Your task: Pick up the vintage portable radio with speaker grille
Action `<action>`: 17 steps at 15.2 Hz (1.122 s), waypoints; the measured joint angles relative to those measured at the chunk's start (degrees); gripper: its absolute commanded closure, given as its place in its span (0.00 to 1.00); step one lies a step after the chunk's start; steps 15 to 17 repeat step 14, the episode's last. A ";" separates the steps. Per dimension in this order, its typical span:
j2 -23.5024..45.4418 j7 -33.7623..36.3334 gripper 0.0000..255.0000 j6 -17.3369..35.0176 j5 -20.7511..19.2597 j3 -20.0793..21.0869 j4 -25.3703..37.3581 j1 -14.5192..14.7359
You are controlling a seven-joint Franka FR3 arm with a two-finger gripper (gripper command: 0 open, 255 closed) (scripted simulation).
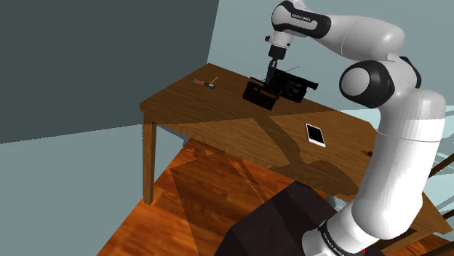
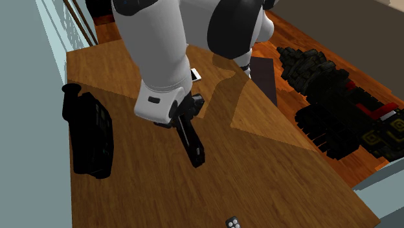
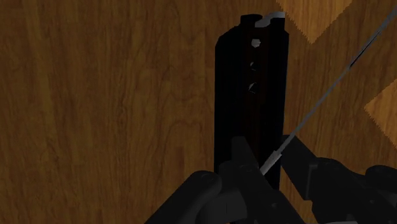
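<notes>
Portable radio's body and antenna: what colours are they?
The narrow boxy portable radio is black; its thin antenna is silver-grey. The wrist view shows both best.

You have almost nothing legible to work from. In the shoulder view, at the upper middle of the frame, the white arm (image 1: 302,18) carries one short line of small white lettering on its top link, and its letters cannot be made out. In the second exterior view, near the right edge, the dark machine (image 2: 375,137) bears yellowish square outlines and a red stripe, but these form no words. At the bottom edge of that frame, a small dark piece (image 2: 232,223) on the counter (image 2: 272,162) shows white dots and no numbers. In the wrist view, the radio (image 3: 229,95) shows a few pale spots, none readable.
</notes>
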 measured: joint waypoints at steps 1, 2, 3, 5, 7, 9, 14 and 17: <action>0.11 0.09 1.00 -0.75 0.02 0.02 0.85 -0.01; 0.39 0.04 1.00 -1.54 0.08 0.01 1.93 -0.15; 0.62 0.04 1.00 -2.56 0.12 0.00 3.17 -0.27; 1.91 0.00 1.00 -4.64 0.38 0.02 6.53 -0.69; 2.46 0.04 1.00 -6.72 0.49 0.04 9.14 -0.94; 3.67 0.06 1.00 -8.83 0.74 0.07 12.50 -1.36; 8.73 0.38 1.00 -16.26 1.73 0.40 25.04 -2.97; 8.73 0.38 1.00 -16.26 1.73 0.40 25.04 -2.97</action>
